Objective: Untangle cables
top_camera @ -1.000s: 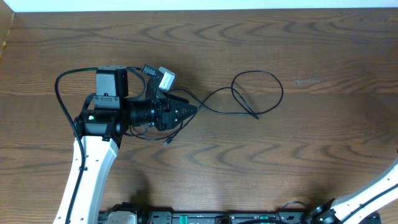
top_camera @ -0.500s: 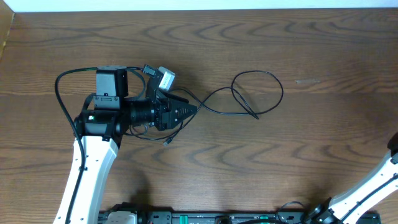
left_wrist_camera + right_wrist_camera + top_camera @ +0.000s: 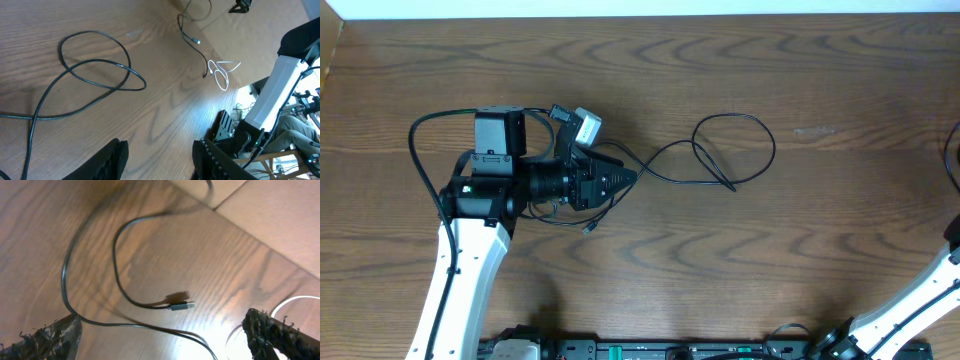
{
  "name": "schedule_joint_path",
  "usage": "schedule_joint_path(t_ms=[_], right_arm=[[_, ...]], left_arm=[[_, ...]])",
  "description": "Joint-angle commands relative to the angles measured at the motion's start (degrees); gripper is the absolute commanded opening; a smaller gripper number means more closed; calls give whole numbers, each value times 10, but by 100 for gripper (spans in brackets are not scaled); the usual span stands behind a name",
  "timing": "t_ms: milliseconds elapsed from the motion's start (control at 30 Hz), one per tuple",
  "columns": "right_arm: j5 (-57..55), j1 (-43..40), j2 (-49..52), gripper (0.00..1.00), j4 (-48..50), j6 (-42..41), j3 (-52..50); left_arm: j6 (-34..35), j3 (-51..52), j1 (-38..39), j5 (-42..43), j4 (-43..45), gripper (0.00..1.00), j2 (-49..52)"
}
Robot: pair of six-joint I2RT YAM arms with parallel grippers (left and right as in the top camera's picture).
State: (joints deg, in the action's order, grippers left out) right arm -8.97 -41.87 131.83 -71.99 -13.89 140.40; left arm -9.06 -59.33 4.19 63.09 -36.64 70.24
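Observation:
A black cable [image 3: 735, 150] lies looped on the wooden table at the centre, and its tail runs left under my left gripper [image 3: 625, 177]. In the left wrist view the same loop [image 3: 95, 65] lies ahead of my left gripper [image 3: 162, 160], whose jaws stand apart with only bare wood between them. Farther off lie a second black cable [image 3: 192, 30] and a thin white cable [image 3: 222, 75]. My right gripper [image 3: 162, 335] is wide open above a black cable [image 3: 90, 280] that ends in a USB plug [image 3: 180, 306]. The white cable [image 3: 300, 300] shows at the right.
The table's far edge [image 3: 640, 14] runs along the top of the overhead view. My right arm [image 3: 920, 300] enters at the bottom right corner. A curve of black cord [image 3: 952, 150] shows at the right edge. My right arm's white link [image 3: 280, 85] stands nearer than the cables.
My right arm has swung up and outward along the right edge. A curve of black cord now shows at that edge. The left arm and the looped cable have not moved.

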Motion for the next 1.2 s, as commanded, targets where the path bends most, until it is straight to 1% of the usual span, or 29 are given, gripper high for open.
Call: schedule_joint_path(t_ms=[0,100,233,300,367,433,567,733,800,933,1067,1167], right_arm=[[73,11,-14,99,3,-8,9],[149,23,-36,99,9,2,9],[365,50,-60,99,9,134,9],[447,67,-61,99,-10,191,9],[489,103,-60,99,-59,259,1],[489,137,-60,99,-83,262,-11],[476,222,-60,99,-115,256,-47],[343,339,-60,99,-125,153,-97],[292,391,-60,99,-116,107,-118],[249,484,-60,99,-80,69,-148],[236,549,-60,99,-34,19,-172],[236,580,-60,99,-15,-7,-185]], left_arm=[[-8,-1,2,8,-4,47,-8],[-8,-1,1,5,-3,48,-8],[-8,-1,1,-37,-4,48,-8],[-7,-1,1,-59,-3,48,-8],[9,-1,1,-99,1,48,-8],[50,-1,-4,-159,12,48,-9],[117,-1,-26,-257,31,49,-9],[169,-1,-65,-351,16,49,-8],[171,-1,-84,-371,2,49,-7],[170,-1,-114,-374,-23,49,-1],[174,-1,-123,-421,-55,49,20],[180,-1,-123,-451,-79,49,46]])
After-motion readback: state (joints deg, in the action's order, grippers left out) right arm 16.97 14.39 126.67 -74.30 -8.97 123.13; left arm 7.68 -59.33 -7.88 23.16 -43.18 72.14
